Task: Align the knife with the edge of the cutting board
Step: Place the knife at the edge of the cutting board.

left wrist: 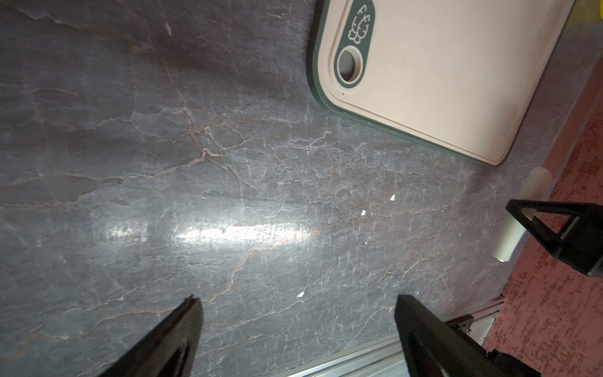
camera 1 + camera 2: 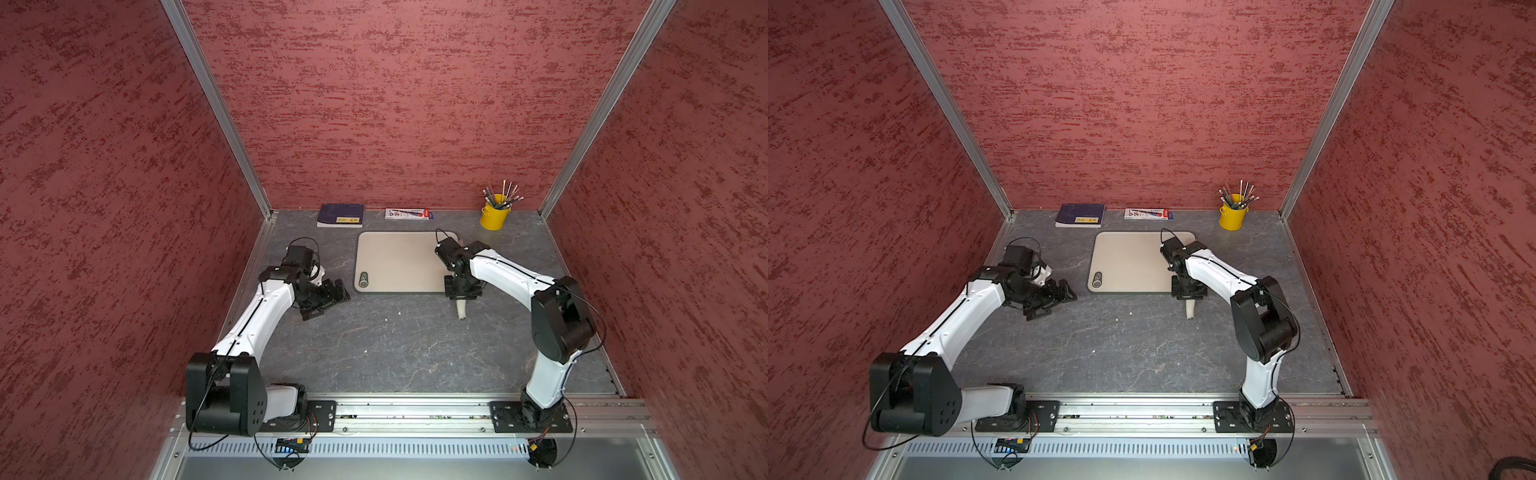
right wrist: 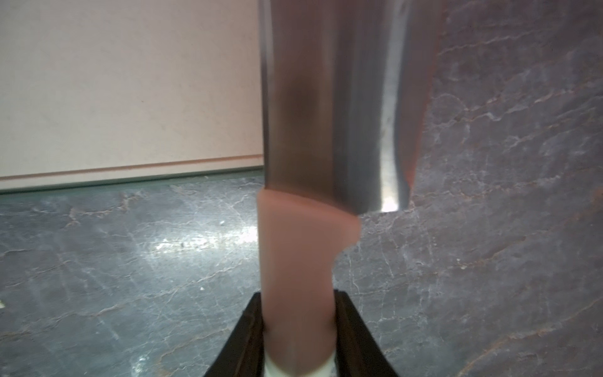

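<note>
While left jaws gape wide, right jaws clamp the knife point(image 3: 326, 137) by its handle.

On my right wrist feed, the right gripper point(image 3: 298, 297) is clamped on the knife point(image 3: 326, 114), its black jaws pressed against both sides of the pale handle. The broad shiny blade runs straight away from the grip and crosses the dark-rimmed edge of the cutting board point(image 3: 130, 88) squarely, covering its corner. On the blade's other side lies the grey veined desk point(image 3: 505, 163). I cannot tell whether the blade touches the board.
</note>
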You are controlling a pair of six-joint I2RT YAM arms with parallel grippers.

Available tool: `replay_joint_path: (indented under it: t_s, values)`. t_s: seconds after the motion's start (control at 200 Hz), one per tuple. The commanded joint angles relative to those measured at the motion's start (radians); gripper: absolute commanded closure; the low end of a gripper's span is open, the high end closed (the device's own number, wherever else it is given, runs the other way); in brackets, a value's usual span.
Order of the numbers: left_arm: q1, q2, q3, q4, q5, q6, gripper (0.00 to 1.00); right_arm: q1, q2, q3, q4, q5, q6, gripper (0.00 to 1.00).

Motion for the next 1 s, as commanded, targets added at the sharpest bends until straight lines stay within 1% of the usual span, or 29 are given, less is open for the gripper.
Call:
replay_joint_path:
  t_s: [0.0,0.13,0.205,0.406,0.531,0.626,0.736,0.992]
  values:
    - [0.025,-0.059,0.015,-0.048,0.025,0.031,0.03,-0.001,-0.049,-0.045,0.088,0.057,-0.029,1.00]
    - [0.021,-0.128,-0.021,-0.022,-0.014,0.013,0.02,-0.002,-0.060,-0.085,0.133,0.054,-0.059,1.00]
    - [0.014,-0.145,-0.034,0.004,-0.030,0.009,0.02,-0.001,-0.065,-0.109,0.155,0.046,-0.074,1.00]
    - [0.026,-0.086,-0.030,0.010,-0.021,0.015,0.02,-0.001,-0.047,-0.132,0.199,-0.007,-0.071,1.00]
    - [0.027,-0.066,-0.032,0.011,-0.003,0.021,0.02,-0.001,-0.025,-0.119,0.171,0.004,-0.049,1.00]
    - [0.031,-0.055,-0.030,0.009,-0.008,0.019,0.02,-0.001,-0.029,-0.140,0.201,-0.006,-0.047,1.00]
    - [0.029,-0.055,-0.034,0.009,-0.013,0.017,0.02,-0.001,-0.010,-0.136,0.190,0.003,-0.040,1.00]
    - [0.031,-0.013,-0.028,-0.003,-0.035,0.012,0.01,-0.001,0.009,-0.131,0.178,-0.024,-0.004,1.00]
